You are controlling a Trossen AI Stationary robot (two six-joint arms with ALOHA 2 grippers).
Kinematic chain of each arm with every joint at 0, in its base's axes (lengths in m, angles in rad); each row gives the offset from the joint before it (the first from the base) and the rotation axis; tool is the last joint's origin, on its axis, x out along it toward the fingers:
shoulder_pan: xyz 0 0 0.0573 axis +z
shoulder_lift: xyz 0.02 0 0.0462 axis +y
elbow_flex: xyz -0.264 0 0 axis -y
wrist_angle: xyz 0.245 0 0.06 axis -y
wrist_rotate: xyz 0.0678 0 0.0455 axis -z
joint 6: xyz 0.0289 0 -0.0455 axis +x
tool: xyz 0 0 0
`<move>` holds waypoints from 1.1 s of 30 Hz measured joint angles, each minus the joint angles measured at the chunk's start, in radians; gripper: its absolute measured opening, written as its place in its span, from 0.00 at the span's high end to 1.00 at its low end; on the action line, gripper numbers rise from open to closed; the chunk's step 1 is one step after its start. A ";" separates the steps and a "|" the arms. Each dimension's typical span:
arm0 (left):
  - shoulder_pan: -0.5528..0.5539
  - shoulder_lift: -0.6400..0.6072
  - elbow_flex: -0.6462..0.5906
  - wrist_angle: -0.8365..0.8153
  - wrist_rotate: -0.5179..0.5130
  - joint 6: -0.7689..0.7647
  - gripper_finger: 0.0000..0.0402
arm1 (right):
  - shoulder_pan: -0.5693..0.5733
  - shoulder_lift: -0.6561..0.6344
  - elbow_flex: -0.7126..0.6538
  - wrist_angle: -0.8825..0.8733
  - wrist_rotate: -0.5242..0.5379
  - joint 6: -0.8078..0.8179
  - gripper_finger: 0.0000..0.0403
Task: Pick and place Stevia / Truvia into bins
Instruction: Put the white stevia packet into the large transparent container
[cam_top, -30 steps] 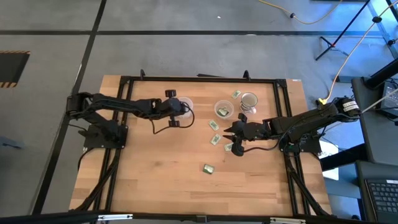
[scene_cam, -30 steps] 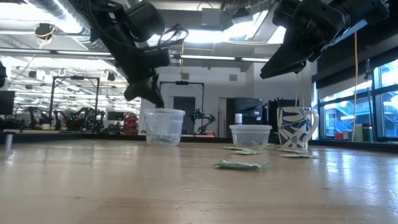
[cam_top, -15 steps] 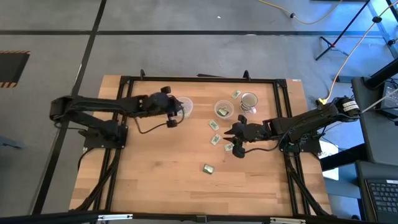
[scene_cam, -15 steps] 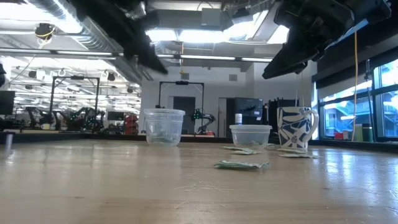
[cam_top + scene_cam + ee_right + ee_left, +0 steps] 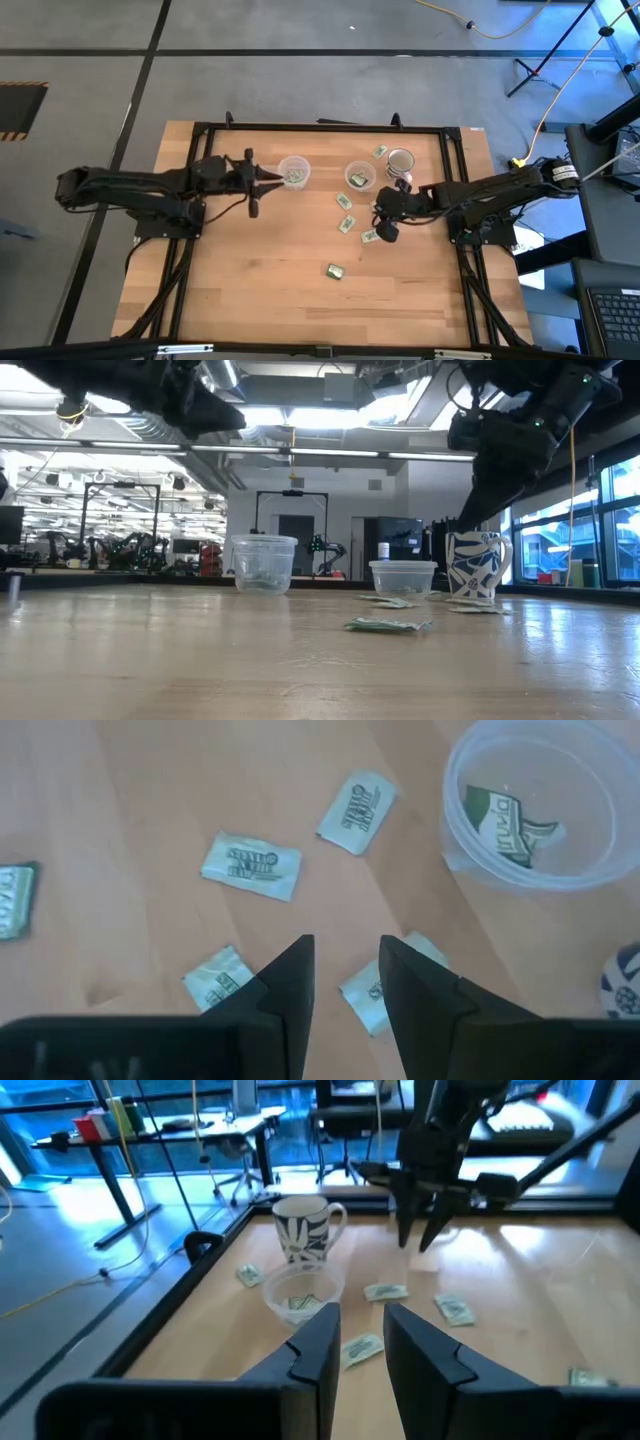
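Green and white sachets lie flat on the wood between the arms [image 5: 347, 201], [image 5: 347, 224], [image 5: 368, 237], one nearer the table's near edge [image 5: 335, 270], one by the mug [image 5: 380, 152]. Two clear cups stand upright: the left cup [image 5: 293, 172] holds sachets, and the right cup [image 5: 540, 805] holds one sachet. My right gripper [image 5: 345, 970] is open, pointing down above the sachets [image 5: 380, 990] beside the right cup. My left gripper [image 5: 265, 180] is open, level, raised, left of the left cup, facing the right cup [image 5: 300, 1295].
A white mug with a blue pattern [image 5: 400, 162] stands right of the right cup, close to my right gripper. A black metal frame [image 5: 200, 130] runs around the table's edges. Bare wood stretches over the near half [image 5: 270, 290].
My left gripper has drawn back from over the left cup toward the table's left edge and risen. My right gripper has shifted slightly toward the mug and the far edge and tipped to point more steeply down. The sachets and cups have stayed put.
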 joint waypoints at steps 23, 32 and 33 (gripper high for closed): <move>-0.024 -0.027 -0.136 0.184 -0.004 -0.046 0.81 | -0.111 0.298 0.000 -0.012 -0.023 0.112 0.71; -0.024 -0.027 -0.137 0.184 -0.003 -0.029 0.81 | -0.127 0.323 0.004 -0.010 -0.062 0.134 0.76; -0.024 -0.027 -0.137 0.184 -0.002 -0.029 0.81 | -0.127 0.321 0.004 -0.011 -0.065 0.134 0.78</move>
